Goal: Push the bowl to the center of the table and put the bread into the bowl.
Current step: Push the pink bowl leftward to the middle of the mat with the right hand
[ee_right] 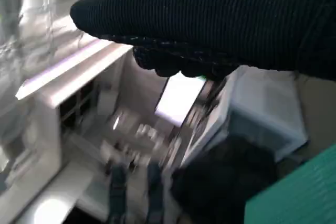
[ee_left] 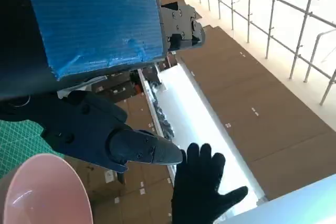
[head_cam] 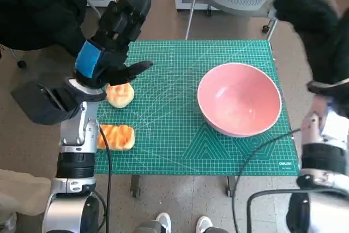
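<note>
A piece of bread (head_cam: 115,137) lies at the green mat's (head_cam: 180,135) near left edge, a second bread (head_cam: 120,95) just beyond it. The pink bowl (head_cam: 240,100) sits right of centre, bare mat between. The left hand (head_cam: 116,31) hovers above the far bread, fingers spread, empty. The right hand (head_cam: 313,20) hangs raised off the far right corner, holding nothing.

Glossy smooth pink bowl (head_cam: 240,106), matt green gridded cutting mat (head_cam: 174,135), knitted black right hand (head_cam: 308,12), toasted matt bread (head_cam: 115,137)
</note>
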Motion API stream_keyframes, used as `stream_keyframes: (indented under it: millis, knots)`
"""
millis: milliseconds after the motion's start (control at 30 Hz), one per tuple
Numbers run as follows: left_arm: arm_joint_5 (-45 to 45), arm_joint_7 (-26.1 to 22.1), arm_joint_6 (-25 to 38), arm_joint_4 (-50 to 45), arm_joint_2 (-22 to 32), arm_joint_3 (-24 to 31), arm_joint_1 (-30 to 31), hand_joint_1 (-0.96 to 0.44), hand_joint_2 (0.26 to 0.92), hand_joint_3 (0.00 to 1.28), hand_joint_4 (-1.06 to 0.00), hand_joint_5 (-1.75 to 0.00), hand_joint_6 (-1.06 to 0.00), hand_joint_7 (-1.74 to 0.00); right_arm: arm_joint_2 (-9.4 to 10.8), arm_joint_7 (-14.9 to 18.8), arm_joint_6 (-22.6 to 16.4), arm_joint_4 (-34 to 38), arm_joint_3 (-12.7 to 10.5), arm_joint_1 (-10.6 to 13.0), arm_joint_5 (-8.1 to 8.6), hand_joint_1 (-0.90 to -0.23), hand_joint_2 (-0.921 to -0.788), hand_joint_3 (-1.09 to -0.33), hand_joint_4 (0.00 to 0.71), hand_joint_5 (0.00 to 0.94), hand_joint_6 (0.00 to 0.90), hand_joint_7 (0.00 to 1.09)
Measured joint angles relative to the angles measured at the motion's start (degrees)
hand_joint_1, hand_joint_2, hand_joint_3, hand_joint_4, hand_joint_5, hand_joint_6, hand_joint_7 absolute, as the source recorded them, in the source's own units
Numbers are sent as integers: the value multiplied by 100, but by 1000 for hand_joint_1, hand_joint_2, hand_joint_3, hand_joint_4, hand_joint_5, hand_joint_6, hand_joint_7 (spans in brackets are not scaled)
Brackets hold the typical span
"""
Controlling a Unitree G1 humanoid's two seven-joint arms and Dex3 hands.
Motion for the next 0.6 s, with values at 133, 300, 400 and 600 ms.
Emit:
stream_keyframes:
  millis: [133, 300, 400, 600]
  knots:
    - [0, 5, -4, 0, 0, -1, 0, -546, 921, 179, -46, -1, -13, -339, -112, -317, -21, 536, -89, -141, -69, -723, -921, -793, 105, 0, 194, 0]
    - [-1, 21, -5, 0, -5, -4, 0, -546, 921, 178, -46, -1, -13, -339, -145, -670, 18, 984, -145, -225, -211, -718, -921, -807, 102, 0, 189, 1]
    - [-2, 21, -5, 0, -9, -6, 0, -546, 921, 178, -46, -1, -13, -339, -145, -818, 94, 1163, -163, -227, -248, -715, -921, -813, 102, 0, 193, 4]
    - [-3, 21, -5, -2, -9, -6, 0, -543, 921, 179, -46, -1, -13, -339, -146, -969, 338, 1409, -228, -228, -252, -713, -921, -827, 112, 5, 221, 17]
